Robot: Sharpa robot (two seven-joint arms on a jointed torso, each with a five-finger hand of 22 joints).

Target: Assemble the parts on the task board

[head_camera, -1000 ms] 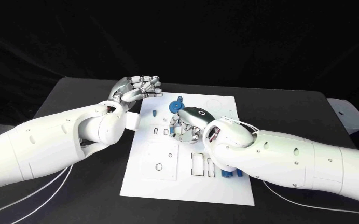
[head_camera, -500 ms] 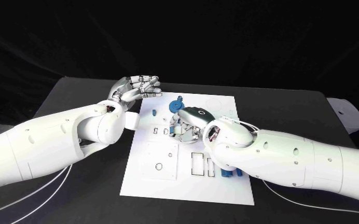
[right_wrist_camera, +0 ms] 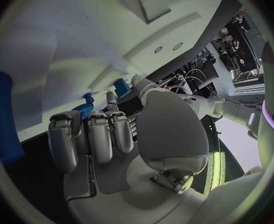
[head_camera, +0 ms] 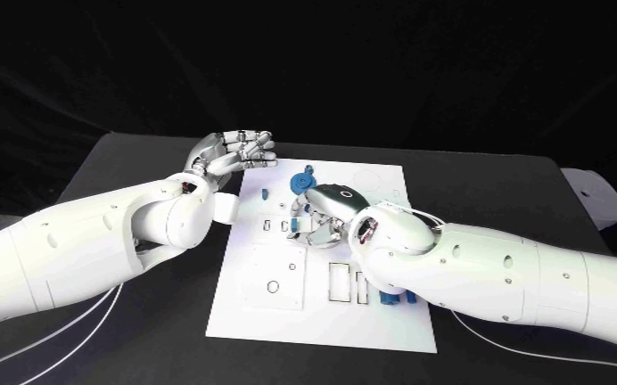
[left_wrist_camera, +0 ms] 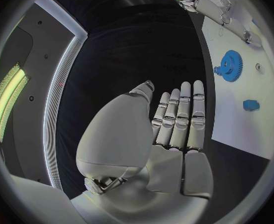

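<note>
The task board (head_camera: 276,265) lies in the middle of the black table (head_camera: 122,167), and the right hand (head_camera: 324,216) hangs low over its middle with fingers curled down among the slots; whether they pinch a part I cannot tell. A blue gear (head_camera: 303,180) stands just beyond that hand, a small blue piece (head_camera: 262,193) beside it, more blue parts (head_camera: 390,297) under the right forearm. The left hand (head_camera: 238,151) hovers at the board's far left corner, fingers together, holding nothing. The risk, I judge: the right hand hides its own work, so a misaligned part could jam or the gear get knocked.
</note>
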